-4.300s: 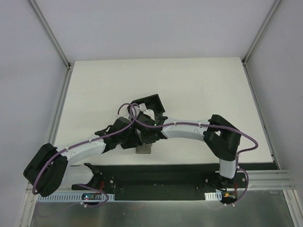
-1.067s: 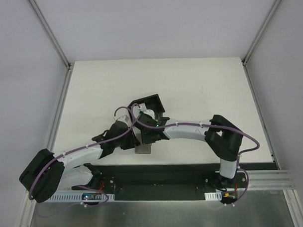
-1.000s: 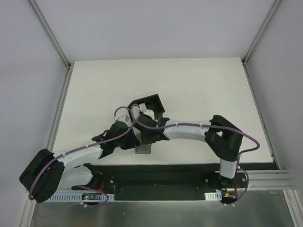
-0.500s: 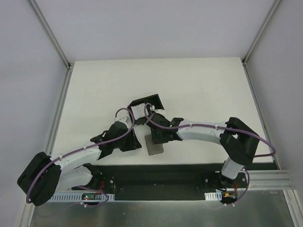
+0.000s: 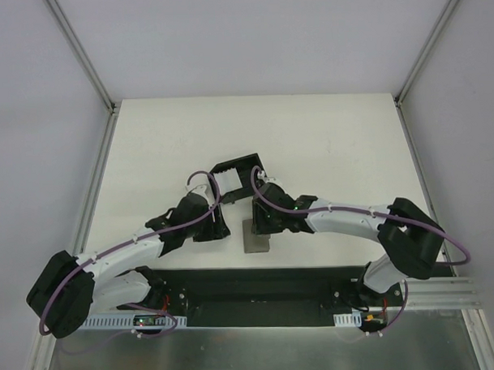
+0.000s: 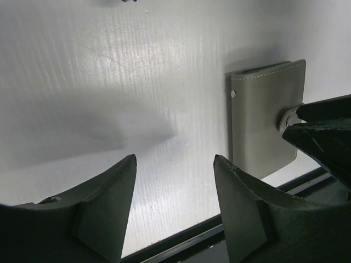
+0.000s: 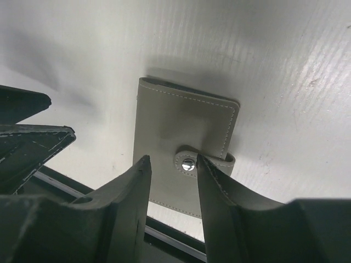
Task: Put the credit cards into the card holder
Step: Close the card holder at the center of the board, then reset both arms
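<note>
left tool [image 6: 174, 164] and right tool [image 7: 173, 162] are easing open, both empty; grey wallet [image 7: 186, 120] is lying snapped shut beneath the right tool, cards unreached.

Box: black, thin-walled box frame, open top up. Sits flat near the middle of the table [image 5: 326, 133], slightly left, turned askew to its edges. Near side partly hidden.

Nothing legible anywhere: the grey wallet [image 7: 181, 131] shows only plain stitching and a blank metal snap [image 7: 188, 163]; the black box carries no readable mark.
</note>
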Controlling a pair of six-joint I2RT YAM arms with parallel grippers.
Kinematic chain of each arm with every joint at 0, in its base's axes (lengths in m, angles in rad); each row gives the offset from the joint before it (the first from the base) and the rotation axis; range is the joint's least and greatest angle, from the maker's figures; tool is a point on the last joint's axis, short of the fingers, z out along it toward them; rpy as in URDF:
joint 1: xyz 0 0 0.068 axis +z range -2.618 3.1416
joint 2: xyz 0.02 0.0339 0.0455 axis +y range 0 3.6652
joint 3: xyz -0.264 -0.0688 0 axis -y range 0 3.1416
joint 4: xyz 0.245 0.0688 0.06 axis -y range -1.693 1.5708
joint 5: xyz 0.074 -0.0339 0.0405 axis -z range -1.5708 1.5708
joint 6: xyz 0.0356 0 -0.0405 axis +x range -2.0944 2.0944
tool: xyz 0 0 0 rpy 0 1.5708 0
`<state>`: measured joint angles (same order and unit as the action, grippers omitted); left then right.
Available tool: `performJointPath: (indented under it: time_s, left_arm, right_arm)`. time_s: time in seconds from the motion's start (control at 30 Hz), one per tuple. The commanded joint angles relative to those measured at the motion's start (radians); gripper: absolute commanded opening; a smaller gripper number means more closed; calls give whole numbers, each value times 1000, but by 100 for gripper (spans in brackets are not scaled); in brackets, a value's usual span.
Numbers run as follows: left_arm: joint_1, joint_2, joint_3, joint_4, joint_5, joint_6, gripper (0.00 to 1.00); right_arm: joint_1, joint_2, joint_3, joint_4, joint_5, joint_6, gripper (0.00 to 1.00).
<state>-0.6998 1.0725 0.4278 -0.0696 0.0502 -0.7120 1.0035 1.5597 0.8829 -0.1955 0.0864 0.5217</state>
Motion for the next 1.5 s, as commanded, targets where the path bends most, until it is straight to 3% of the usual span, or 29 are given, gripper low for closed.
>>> performJointPath:
  time_s: [0.0,0.13,0.23,0.33,0.43,0.67,0.77,0.97,1.03,1.17,1.47]
  left_arm:
    - [26,-28,26,-42,-29,36,61]
    - [72,-65,19,-53,-32,65,75]
    - [137,-81,31,-91,-16,91,87]
    - [212,-114,43,-125,-36,118,97]
    - [293,-151,55,-157,-44,137,99]
    - [502,-143,100,-187,-23,118,99]
    - [519,-123,146,-196,-116,120,99]
    - [519,-151,173,-197,-202,111,99]
    - [517,-163,173,-196,-204,112,99]
    - [517,-178,163,-196,-217,94,99]
    - [517,-175,163,-196,-216,108,99]
  right_arm:
    - [-17,-84,-27,34,6,-2,44]
    - [-42,-154,-74,27,50,8,51]
    - [-75,-240,-133,-2,111,26,64]
    - [-130,-382,-197,-47,179,41,85]
    - [-227,-513,-243,-108,234,20,99]
    - [-543,-673,-263,-186,306,-114,96]
    - [-667,-665,-254,-191,378,-147,96]
    - [-684,-593,-279,-53,663,-371,96]
    - [-684,-552,-309,38,752,-443,96]
    - [-686,-475,-404,325,742,-629,96]
    - [-815,-446,-611,836,491,-746,96]
